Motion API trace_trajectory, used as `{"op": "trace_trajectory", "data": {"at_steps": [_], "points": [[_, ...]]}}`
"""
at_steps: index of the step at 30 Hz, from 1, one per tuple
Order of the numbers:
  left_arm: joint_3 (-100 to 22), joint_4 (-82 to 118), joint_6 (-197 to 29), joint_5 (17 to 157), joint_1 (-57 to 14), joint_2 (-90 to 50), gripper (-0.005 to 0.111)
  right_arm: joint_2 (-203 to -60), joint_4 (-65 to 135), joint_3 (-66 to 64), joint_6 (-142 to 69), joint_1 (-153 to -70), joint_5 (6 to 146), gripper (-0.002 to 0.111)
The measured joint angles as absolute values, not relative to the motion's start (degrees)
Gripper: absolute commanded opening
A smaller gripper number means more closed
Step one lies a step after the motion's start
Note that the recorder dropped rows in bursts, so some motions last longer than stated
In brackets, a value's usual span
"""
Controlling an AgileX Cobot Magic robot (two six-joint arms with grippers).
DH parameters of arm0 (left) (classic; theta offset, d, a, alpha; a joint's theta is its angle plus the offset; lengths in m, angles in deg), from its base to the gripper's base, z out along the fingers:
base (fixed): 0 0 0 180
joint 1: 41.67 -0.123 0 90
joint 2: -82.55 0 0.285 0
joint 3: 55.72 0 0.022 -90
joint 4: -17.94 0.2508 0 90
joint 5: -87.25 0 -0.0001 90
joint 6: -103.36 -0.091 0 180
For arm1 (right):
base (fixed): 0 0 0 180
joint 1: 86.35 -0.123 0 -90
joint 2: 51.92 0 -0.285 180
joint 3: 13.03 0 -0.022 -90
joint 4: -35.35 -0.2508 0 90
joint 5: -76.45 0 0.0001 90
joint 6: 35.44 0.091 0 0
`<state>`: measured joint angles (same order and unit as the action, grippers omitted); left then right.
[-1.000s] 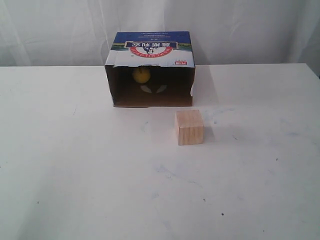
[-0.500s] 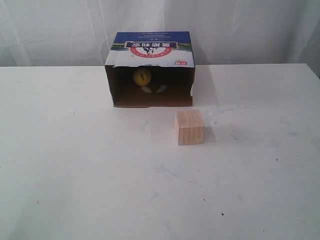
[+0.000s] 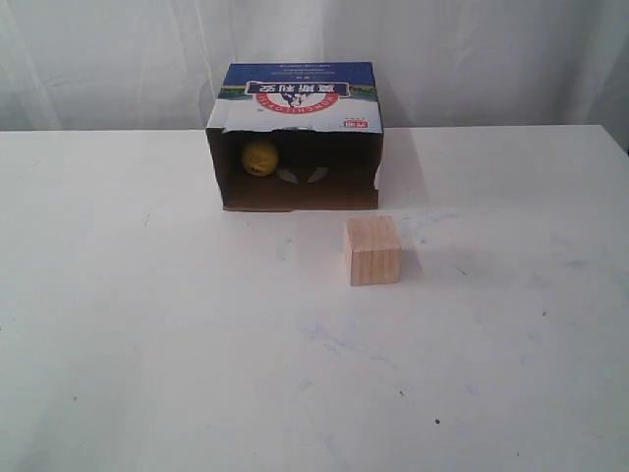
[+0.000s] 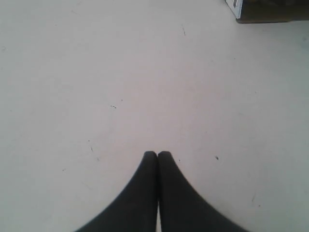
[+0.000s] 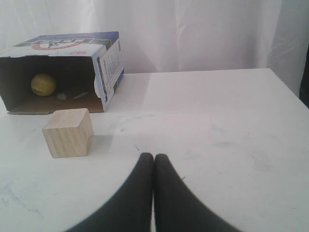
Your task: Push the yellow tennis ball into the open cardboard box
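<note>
The yellow tennis ball [image 3: 259, 156] lies inside the open cardboard box [image 3: 295, 93], at the left of its dark interior; the right wrist view also shows the ball [image 5: 43, 84] in the box [image 5: 108, 63]. The box lies on its side at the table's far middle, its mouth facing the front. Neither arm appears in the exterior view. My left gripper [image 4: 157, 154] is shut over bare table, with a corner of the box [image 4: 263, 10] far off. My right gripper [image 5: 154, 157] is shut with nothing in it, well short of the box.
A pale wooden cube [image 3: 372, 250] stands just in front of the box's right side, and the right wrist view shows the cube [image 5: 68, 132] too. The white table [image 3: 147, 324] spreads wide around both. White curtains [image 3: 472, 59] hang behind.
The ball has rolled to the left inside the box. Cube and box have not moved.
</note>
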<state>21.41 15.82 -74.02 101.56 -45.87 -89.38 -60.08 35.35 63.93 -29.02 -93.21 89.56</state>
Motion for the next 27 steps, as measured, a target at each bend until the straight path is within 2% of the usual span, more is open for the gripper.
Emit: {"op": "trace_trajectory", "data": {"at_steps": [27], "points": [[21.4,15.8,-76.0,101.6,-45.9,-89.4,0.0,-60.1,35.3,63.9,-29.0,-93.2,89.6,0.0]]}}
